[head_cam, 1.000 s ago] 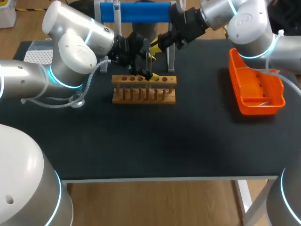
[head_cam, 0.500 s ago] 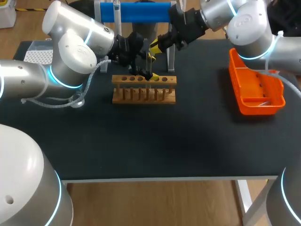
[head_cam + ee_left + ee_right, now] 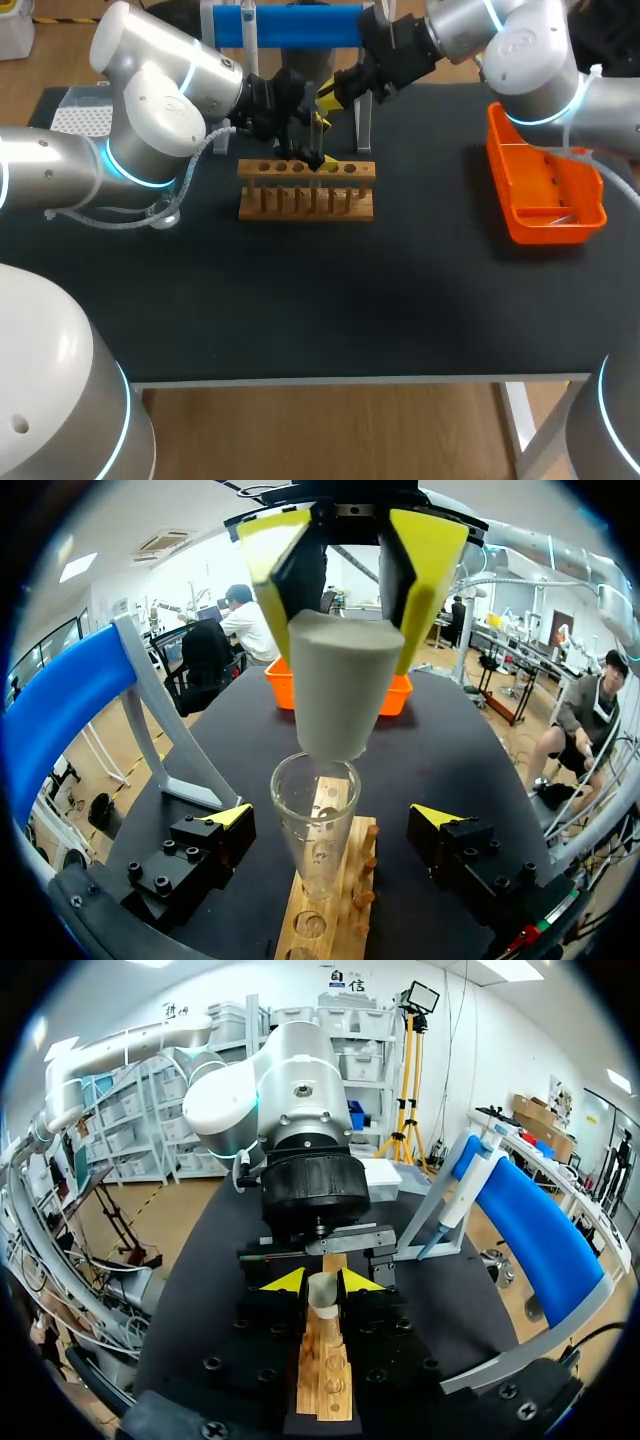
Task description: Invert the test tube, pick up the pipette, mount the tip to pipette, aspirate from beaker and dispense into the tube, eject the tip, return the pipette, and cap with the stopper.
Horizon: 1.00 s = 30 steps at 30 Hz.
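— Grey stopper (image 3: 335,685): my right gripper (image 3: 323,1281) pinches it, just above the test tube (image 3: 314,830) mouth.
— Left gripper (image 3: 330,818)?
— Spread, straddling the tube untouched, in the rack (image 3: 306,190) near the table's (image 3: 400,300) far edge.

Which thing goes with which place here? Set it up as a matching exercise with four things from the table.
Things:
1. stopper
2. tube
3. pipette
4. orange tray

Places:
A. hanging on the blue stand
B. standing in the wooden rack
C. gripped in the right tool
D. at the right side of the table

Pairs: 1-C, 2-B, 3-A, 4-D
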Each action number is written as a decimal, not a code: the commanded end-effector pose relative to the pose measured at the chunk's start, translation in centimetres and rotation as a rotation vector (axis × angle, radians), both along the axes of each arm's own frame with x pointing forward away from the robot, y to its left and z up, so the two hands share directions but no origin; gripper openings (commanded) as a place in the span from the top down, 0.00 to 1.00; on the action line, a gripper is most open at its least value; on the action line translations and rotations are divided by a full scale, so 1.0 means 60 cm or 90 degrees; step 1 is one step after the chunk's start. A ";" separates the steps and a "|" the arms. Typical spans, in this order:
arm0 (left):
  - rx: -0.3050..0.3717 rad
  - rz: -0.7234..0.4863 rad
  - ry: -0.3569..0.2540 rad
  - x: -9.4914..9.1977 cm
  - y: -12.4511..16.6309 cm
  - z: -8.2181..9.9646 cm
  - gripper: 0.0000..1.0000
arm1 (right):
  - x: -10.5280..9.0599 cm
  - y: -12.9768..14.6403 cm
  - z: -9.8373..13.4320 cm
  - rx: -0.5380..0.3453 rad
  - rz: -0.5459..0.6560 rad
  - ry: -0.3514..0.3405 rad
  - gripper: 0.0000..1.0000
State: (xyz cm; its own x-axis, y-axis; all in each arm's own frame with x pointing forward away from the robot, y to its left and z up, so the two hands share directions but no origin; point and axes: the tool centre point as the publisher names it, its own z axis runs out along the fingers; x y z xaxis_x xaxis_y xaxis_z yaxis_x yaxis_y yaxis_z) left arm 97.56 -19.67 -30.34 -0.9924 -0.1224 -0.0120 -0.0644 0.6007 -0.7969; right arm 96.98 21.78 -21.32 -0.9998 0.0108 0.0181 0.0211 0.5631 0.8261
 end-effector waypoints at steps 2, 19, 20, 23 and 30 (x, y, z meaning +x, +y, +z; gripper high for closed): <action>-0.002 0.000 0.000 0.000 0.000 -0.001 0.00 | 0.000 0.002 0.000 -0.002 0.003 0.002 1.00; -0.002 0.000 0.000 0.000 0.000 -0.001 0.00 | -0.005 0.006 -0.014 -0.012 0.007 0.007 1.00; -0.002 0.000 0.000 0.000 0.000 -0.001 0.00 | -0.005 0.006 -0.015 -0.013 0.007 0.007 1.00; -0.002 0.000 0.000 0.000 0.000 -0.001 0.00 | -0.005 0.006 -0.015 -0.013 0.007 0.006 1.00; -0.002 0.000 0.000 0.000 0.000 -0.001 0.00 | -0.001 0.008 -0.005 -0.007 0.006 0.002 1.00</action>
State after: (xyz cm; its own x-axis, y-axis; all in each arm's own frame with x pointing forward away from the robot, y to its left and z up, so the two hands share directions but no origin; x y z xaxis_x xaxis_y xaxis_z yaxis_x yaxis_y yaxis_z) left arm 97.56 -19.67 -30.34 -0.9924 -0.1224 -0.0120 -0.0644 0.6007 -0.7969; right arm 96.73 22.26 -21.70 -0.9998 0.0052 0.0202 0.0195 0.5703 0.8212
